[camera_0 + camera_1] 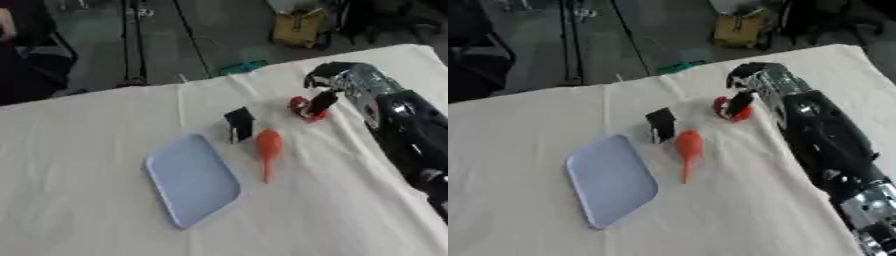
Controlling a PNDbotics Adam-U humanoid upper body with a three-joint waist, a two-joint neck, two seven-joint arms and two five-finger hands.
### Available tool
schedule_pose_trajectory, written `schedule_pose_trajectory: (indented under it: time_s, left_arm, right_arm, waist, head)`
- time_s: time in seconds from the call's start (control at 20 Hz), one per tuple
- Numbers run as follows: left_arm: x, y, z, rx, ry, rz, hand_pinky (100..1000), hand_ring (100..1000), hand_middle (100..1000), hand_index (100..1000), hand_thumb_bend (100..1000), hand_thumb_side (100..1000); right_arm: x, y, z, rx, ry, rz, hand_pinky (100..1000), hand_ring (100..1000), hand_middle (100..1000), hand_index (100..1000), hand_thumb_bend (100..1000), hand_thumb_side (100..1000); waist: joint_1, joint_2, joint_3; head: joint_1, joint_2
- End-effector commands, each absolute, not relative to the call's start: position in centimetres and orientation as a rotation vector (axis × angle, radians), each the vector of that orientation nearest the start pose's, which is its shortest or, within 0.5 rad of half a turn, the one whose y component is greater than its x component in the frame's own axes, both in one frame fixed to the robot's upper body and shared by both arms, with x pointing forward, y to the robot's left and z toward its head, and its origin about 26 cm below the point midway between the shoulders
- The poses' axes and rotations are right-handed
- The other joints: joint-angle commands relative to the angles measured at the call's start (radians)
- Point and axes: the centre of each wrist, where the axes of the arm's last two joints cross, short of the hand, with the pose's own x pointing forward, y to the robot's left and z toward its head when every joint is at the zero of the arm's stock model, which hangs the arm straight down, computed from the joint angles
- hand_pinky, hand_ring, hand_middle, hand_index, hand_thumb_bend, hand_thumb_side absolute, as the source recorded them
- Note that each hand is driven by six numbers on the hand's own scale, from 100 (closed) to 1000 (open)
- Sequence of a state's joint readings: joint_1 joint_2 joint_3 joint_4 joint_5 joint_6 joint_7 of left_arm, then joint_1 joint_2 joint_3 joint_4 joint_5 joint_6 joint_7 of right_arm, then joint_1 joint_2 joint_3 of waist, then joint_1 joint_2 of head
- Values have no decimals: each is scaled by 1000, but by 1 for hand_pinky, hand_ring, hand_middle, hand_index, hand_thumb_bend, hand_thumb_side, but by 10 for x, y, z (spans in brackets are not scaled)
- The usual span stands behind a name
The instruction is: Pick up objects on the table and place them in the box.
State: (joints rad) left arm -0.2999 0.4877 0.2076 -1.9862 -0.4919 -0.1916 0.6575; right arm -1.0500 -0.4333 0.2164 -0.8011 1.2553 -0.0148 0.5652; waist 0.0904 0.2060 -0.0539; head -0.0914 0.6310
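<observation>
Orange rubber bulb points its thin tip toward the camera, seemingly lengthwise.

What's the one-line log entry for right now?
right hand: at red object, fingers on it | orange rubber bulb, black block: on cloth | tray: nothing in it | left hand: unseen

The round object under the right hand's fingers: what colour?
Red, with the right hand reaching onto it; clearest in the left eye view.
</observation>
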Motion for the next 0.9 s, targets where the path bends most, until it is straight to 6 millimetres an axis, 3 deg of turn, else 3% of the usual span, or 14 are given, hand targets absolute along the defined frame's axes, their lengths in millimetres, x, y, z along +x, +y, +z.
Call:
schedule_pose_trajectory:
  time_s: [0.05,0.9]
  left_arm:
    - [289,334,246,-1483,2995,-77,797,839,830,761,100,842]
    - [290,332,246,-1469,3005,-81,796,834,828,760,100,842]
  right_arm:
    - [495,-269,223,-1148,-867,1610,863,904,812,898,436,602]
    - [502,-280,202,-1133,-777,1556,870,918,820,902,424,611]
  waist:
    - [-3,-13,3]
    - [2,-9,23]
  head:
    - [-3,-12]
    - [-23,-31]
